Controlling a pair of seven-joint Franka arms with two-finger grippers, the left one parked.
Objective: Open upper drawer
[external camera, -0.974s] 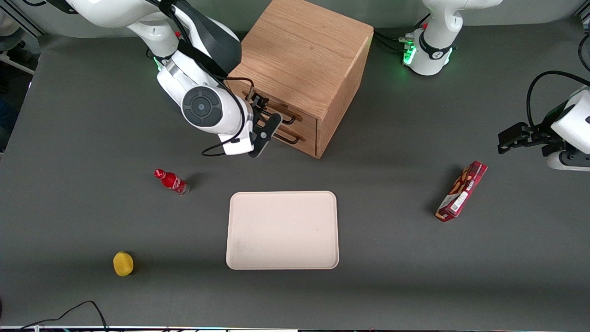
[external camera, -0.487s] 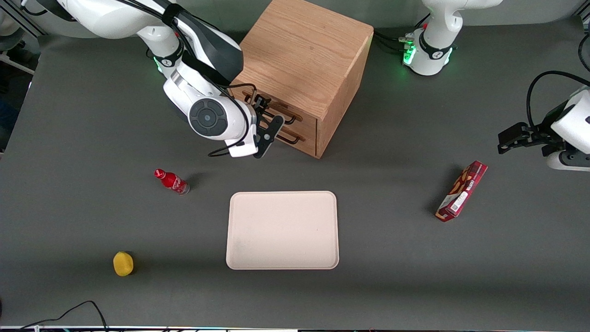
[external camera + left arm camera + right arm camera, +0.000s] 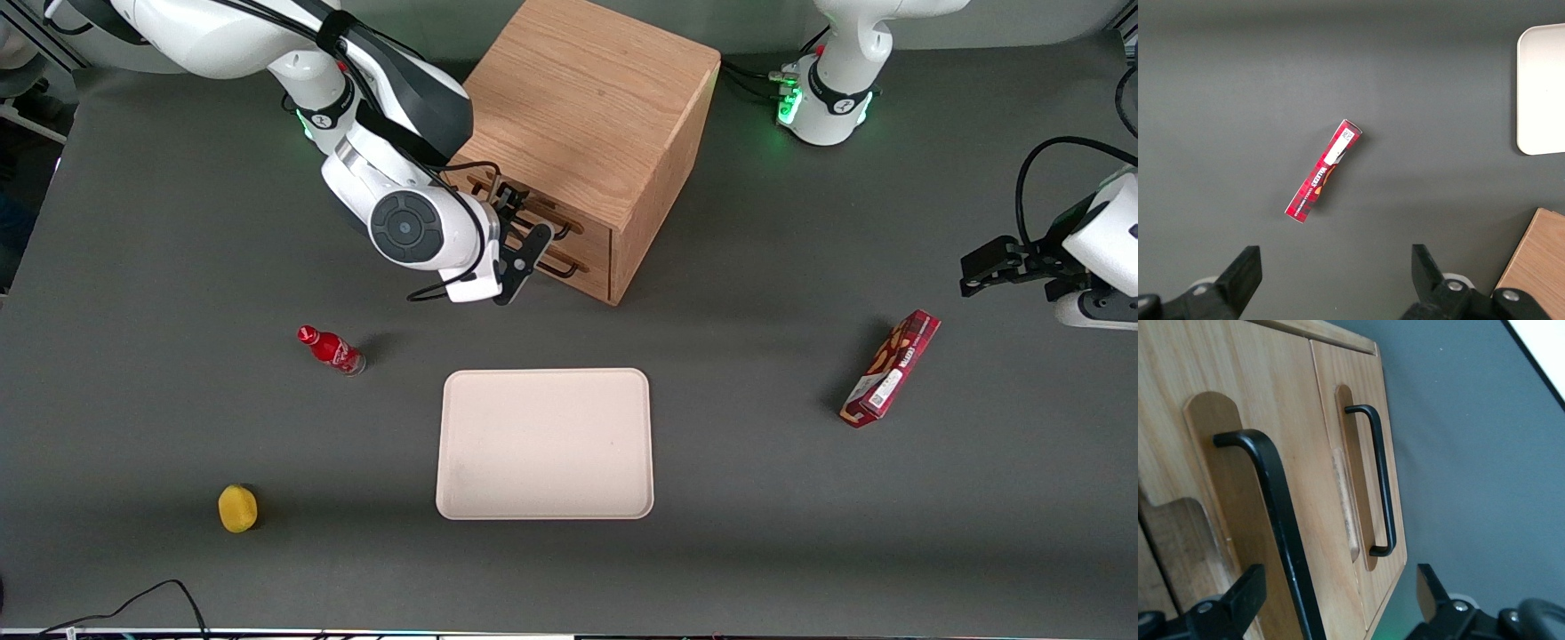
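Upper drawer [image 3: 511, 206] remains shut as the open tool [image 3: 524, 233] straddles its black handle [image 3: 1275, 520], poised to clamp and pull.

**Upper drawer shut, claw at its handle**

The upper drawer [image 3: 533, 216] is the topmost of two light-oak fronts in a cube-shaped wooden cabinet [image 3: 587, 107] standing on the dark grey counter [image 3: 178, 222]. Its front sits level with the cabinet face, so it is closed. A thin black bar handle [image 3: 1275, 520] runs along the front, standing off a rounded oak backing strip, with its ends bent in to meet the wood. In the wrist view the handle passes between the two fingers of the claw [image 3: 1331, 600], which are spread wide to either side of it and not touching it. In the front view the claw [image 3: 524, 233] sits directly in front of the drawer.
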